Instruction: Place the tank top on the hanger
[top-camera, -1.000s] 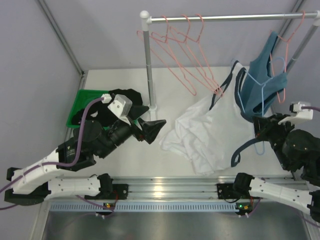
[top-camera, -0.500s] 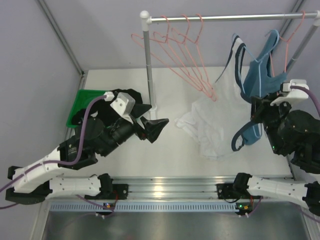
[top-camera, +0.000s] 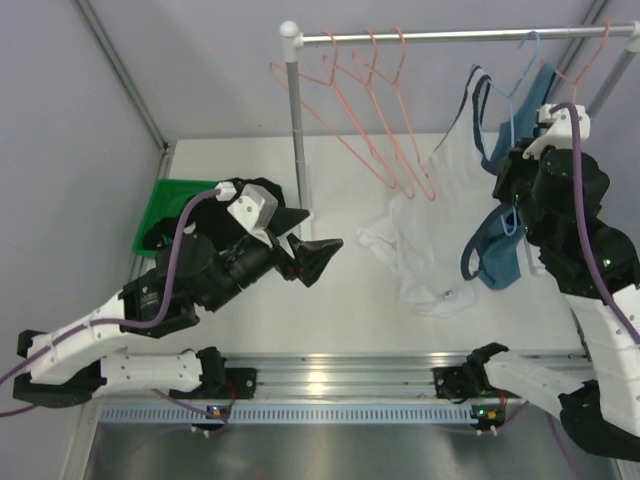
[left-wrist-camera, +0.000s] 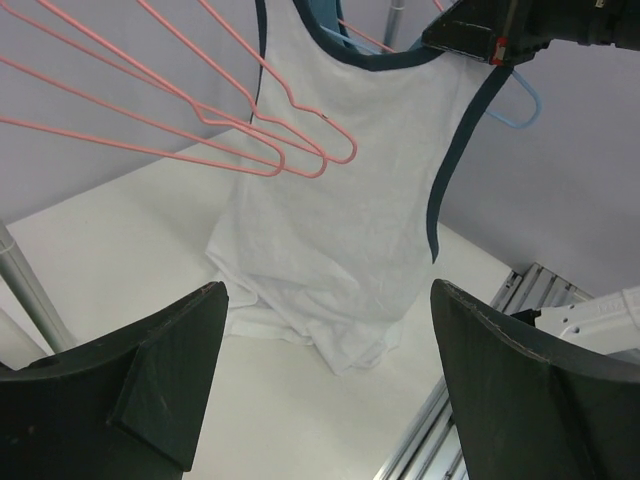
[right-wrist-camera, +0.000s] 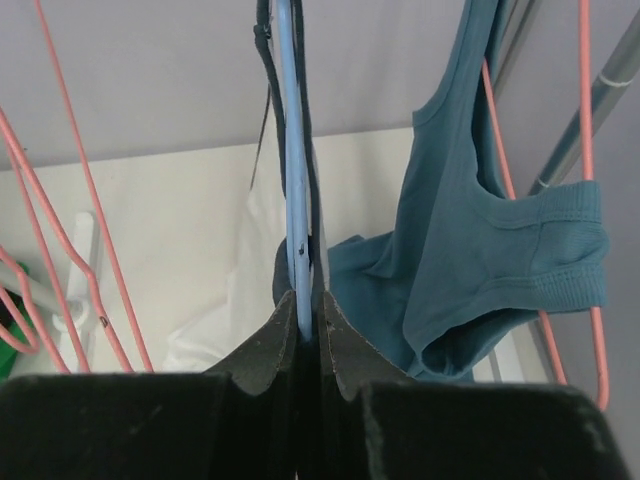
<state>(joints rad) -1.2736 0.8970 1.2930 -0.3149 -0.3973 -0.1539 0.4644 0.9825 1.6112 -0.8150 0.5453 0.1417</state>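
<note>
Top external view, nearest the bases: shows the left gripper (top-camera: 315, 255) hovering over the table (top-camera: 340, 330), jaws wide apart, holding nothing, aimed at the tank top (top-camera: 430, 235). Across on the right, finds the right gripper (top-camera: 512, 185) high up, jaws pressed together on the wire of the hanger (right-wrist-camera: 293, 150). Confirmed in the right wrist view: clamped on blue wire, navy trim running alongside.

Beyond the jaws, shows the tank top draped from the hanger, upper part up near the rail (top-camera: 430, 36), hem trailing on the table. Just beside it, a teal top (right-wrist-camera: 480, 250); further left, pink hangers (top-camera: 370, 110) hooked on the rail.

Judged as the closing step: seemingly threaded on already, with the hanger held up by the right gripper. Cannot tell whether both straps sit over the hanger's shoulders. Next move calls for setting the hook over the rail clear of the teal top and pink hangers, then easing the grip; leaves the left gripper free to straighten fabric.

No brand, label or readable writing anywhere; only a small red mark on the right gripper, too small to read.
</note>
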